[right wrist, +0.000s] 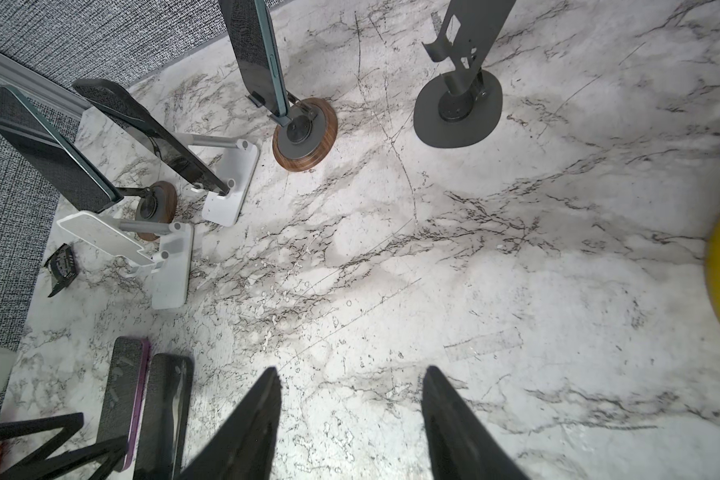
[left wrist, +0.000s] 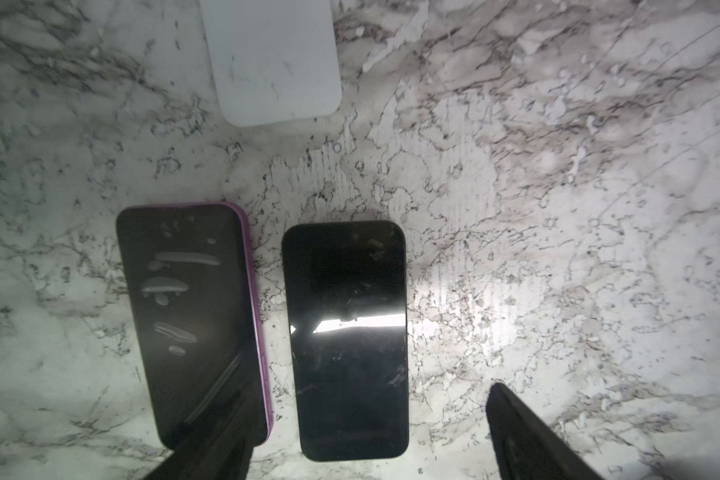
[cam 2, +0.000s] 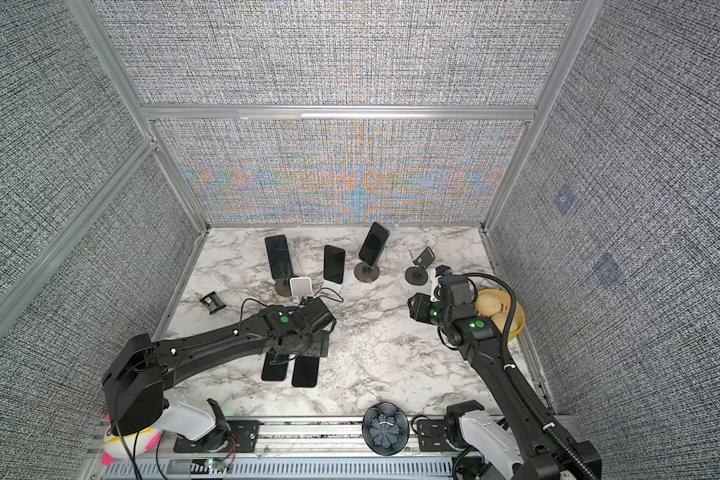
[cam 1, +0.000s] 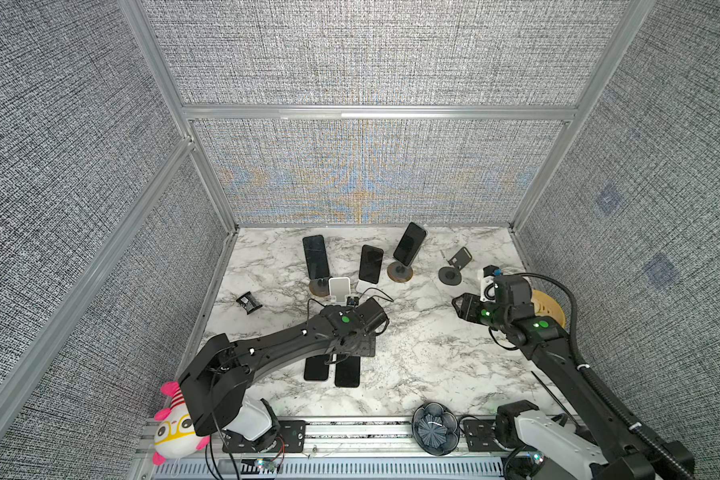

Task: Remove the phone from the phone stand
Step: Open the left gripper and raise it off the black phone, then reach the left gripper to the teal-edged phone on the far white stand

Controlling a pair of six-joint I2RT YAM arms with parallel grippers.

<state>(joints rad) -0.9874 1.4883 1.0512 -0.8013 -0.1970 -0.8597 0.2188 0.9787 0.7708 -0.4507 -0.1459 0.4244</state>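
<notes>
Just on the robot's side of the empty white stand [cam 1: 339, 289], the left gripper [left wrist: 371, 386] hangs over the marble table [left wrist: 558, 208], jaws spread wide and clamping nothing. Between them lies the black phone [left wrist: 346, 340], flat on the marble, screen up, off any stand. One finger [left wrist: 213, 449] overlaps the corner of a purple-cased phone [left wrist: 188, 316] lying just beside it, side by side and apart. In both top views the left arm [cam 1: 275, 345] covers the far ends of that pair.

Well to the right of the white stand, the right gripper [right wrist: 350, 370] hovers above bare marble, jaws apart and empty.

Behind the white stand, three more phones lean on stands: a long phone [cam 1: 316, 257] right behind it, a shorter phone [cam 1: 371, 264] on a second white base, and a tilted phone [cam 1: 409, 243] on a wood-ringed round base. Farther right stands an empty dark stand [cam 1: 454, 268]. Left of the white stand lies a small black object [cam 1: 249, 302]. A yellow bowl [cam 2: 499, 311] sits behind the right arm [cam 2: 495, 365].
</notes>
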